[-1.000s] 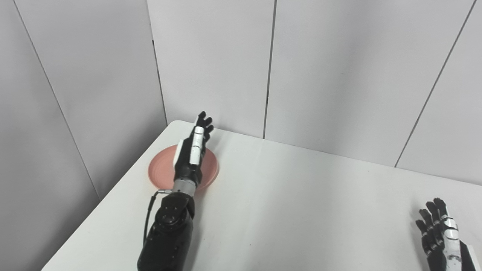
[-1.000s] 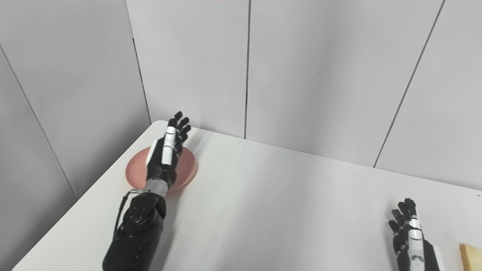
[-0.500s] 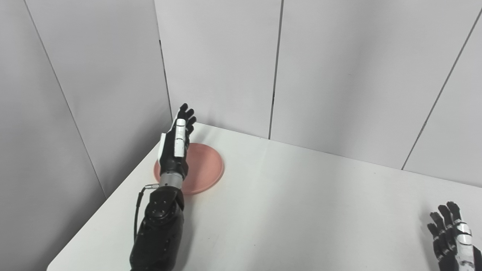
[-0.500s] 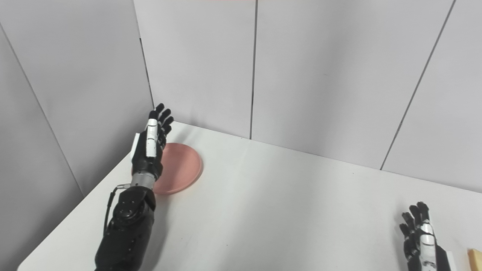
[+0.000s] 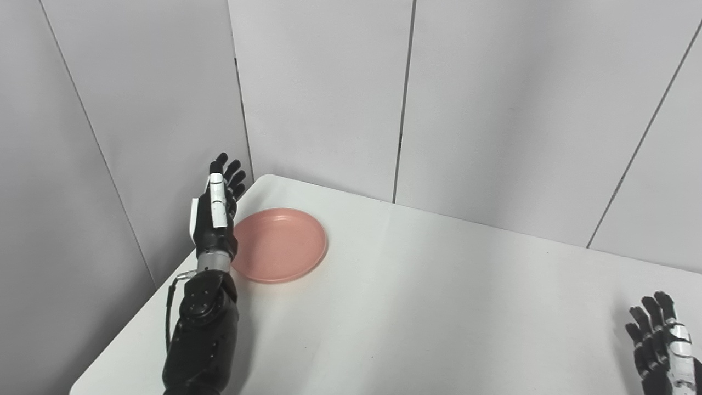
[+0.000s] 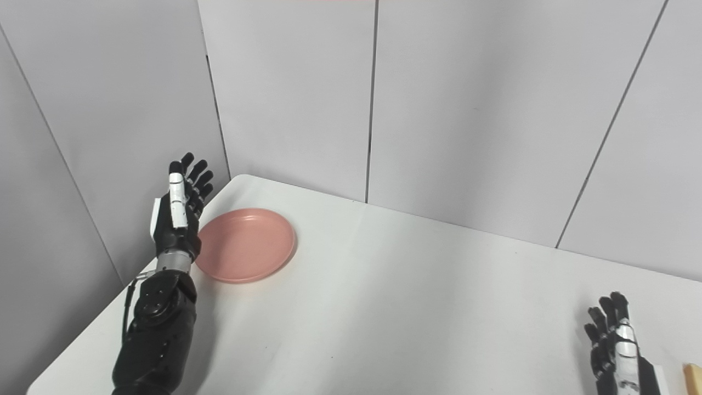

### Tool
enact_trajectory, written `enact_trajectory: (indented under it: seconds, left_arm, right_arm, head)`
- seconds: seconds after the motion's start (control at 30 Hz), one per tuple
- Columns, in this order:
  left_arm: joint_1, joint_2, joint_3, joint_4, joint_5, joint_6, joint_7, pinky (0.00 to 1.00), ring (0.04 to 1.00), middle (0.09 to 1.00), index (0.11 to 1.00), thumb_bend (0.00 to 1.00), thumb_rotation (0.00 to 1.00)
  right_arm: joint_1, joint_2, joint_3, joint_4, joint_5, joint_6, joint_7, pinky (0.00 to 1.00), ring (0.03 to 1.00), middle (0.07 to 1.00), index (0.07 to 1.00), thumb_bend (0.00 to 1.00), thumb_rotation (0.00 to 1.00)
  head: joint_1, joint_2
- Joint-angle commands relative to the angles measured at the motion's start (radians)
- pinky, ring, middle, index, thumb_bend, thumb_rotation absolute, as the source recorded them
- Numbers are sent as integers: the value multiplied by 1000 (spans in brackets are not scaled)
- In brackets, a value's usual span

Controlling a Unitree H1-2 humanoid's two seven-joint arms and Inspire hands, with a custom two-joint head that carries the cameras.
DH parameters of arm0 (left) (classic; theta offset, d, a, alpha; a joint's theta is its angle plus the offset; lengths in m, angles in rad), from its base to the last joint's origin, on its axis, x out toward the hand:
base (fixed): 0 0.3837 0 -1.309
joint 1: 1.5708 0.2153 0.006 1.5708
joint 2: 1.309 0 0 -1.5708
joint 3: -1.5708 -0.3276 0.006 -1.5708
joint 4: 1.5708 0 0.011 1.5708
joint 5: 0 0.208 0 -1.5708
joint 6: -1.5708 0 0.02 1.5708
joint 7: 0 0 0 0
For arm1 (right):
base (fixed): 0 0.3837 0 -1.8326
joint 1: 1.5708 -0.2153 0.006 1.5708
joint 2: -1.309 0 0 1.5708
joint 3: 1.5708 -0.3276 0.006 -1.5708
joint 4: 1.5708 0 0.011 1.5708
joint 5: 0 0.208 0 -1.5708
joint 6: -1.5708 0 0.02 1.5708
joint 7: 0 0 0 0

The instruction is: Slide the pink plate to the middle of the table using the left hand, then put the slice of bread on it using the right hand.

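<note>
Left hand (image 5: 215, 211) (fingers spread) now beside pink plate (image 5: 279, 244); plate uncovered.

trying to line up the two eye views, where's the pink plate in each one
Left eye view: the pink plate lies left of centre, near the table's far left corner, just right of the left hand.
Right eye view: the same plate sits further left in the picture.
Shared landmark: the left hand, open beside the plate's left rim.
</note>
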State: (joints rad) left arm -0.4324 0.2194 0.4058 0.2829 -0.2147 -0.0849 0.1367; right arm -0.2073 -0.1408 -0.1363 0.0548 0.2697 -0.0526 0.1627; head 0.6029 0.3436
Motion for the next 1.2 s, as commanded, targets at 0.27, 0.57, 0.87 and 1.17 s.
enact_trajectory:
  seconds: [0.27,0.57,0.87,1.17]
  left_arm:
    - [-23,63,24,76,-8,-86,9,882,870,878,872,745,1000]
    - [-29,75,42,144,-20,-106,5,869,874,875,870,730,1000]
    - [-45,87,35,221,-33,-109,-16,819,844,852,846,754,987]
    - [-60,105,-15,296,-22,-117,-52,794,818,823,832,732,1000]
  right_arm:
    - [-23,-9,-3,-38,8,-33,8,1000,978,987,1000,640,946]
    - [-22,-10,-3,-40,7,-29,8,1000,975,985,1000,641,948]
    - [-25,-8,-4,-38,10,-28,6,1000,980,987,1000,643,943]
    - [-24,-8,-8,-39,15,-31,7,1000,982,987,1000,623,952]
  head:
    - [1,1]
    - [5,0]
    - [6,-3]
    - [6,-4]
